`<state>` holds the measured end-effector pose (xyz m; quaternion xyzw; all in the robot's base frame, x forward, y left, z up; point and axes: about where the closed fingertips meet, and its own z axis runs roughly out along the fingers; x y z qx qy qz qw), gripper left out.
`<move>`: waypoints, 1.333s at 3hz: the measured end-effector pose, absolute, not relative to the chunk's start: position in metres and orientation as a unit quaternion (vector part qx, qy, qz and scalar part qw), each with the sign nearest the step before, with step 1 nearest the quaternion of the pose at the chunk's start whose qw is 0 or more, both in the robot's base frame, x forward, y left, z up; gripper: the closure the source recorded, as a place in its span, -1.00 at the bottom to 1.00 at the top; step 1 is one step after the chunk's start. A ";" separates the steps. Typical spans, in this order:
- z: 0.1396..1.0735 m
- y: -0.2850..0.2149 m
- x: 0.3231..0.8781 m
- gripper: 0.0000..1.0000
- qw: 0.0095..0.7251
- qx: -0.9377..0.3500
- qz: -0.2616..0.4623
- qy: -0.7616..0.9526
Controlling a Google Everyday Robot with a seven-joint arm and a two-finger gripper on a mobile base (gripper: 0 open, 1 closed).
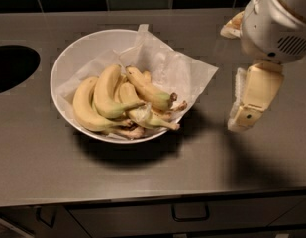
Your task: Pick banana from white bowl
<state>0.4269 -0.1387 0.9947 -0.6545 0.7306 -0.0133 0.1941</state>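
Note:
The white bowl sits on the grey counter, left of centre, lined with crumpled white paper. Several yellow bananas lie in it in a bunch, stems pointing right. One banana lies across the top of the others. My gripper hangs at the right, above the counter and just right of the bowl's paper. Its two cream fingers stand wide apart, open and empty.
A dark round opening is cut in the counter at the far left. Dark tiles run along the back wall. The counter's front edge lies below the bowl, with a drawer handle under it.

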 end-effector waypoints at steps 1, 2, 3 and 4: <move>1.001 -0.123 0.425 -1.00 0.200 -0.665 -0.015 0.720; 1.015 -0.085 0.419 -1.00 0.207 -0.683 -0.010 0.700; 1.024 -0.044 0.418 -1.00 0.220 -0.694 0.002 0.685; 1.018 -0.016 0.427 -1.00 0.229 -0.700 0.007 0.676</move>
